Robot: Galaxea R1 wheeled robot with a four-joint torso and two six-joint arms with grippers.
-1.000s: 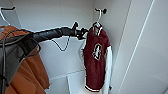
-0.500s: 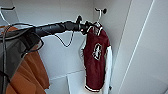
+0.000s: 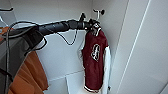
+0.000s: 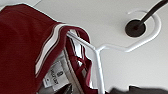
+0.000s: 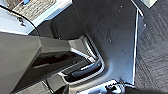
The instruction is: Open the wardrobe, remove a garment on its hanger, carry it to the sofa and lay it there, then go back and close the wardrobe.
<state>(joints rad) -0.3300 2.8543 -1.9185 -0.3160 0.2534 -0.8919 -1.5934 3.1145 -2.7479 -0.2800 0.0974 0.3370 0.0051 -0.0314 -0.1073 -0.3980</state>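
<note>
The wardrobe (image 3: 140,45) is found open, its white interior exposed. The jacket (image 3: 94,62) hangs in the upper right corner of the wardrobe, on its hanger (image 4: 100,53), whose hook is still looped over a dark peg (image 4: 135,27) fixed to the inner wall. Compared with a second ago, the left arm has been extended further to the right, so that the left gripper (image 3: 93,26) is now at the jacket's collar, just under the hook, where previously it stood short of the garment. The jacket itself has not been shifted. Whether the jaws are spread or pressed on the hanger cannot be told from either view. The state of the right gripper likewise cannot be told. An orange jacket (image 3: 32,75) hangs at the left side, untouched. It is judged that the reach is complete but the hanger has not yet been lifted off the peg.
</note>
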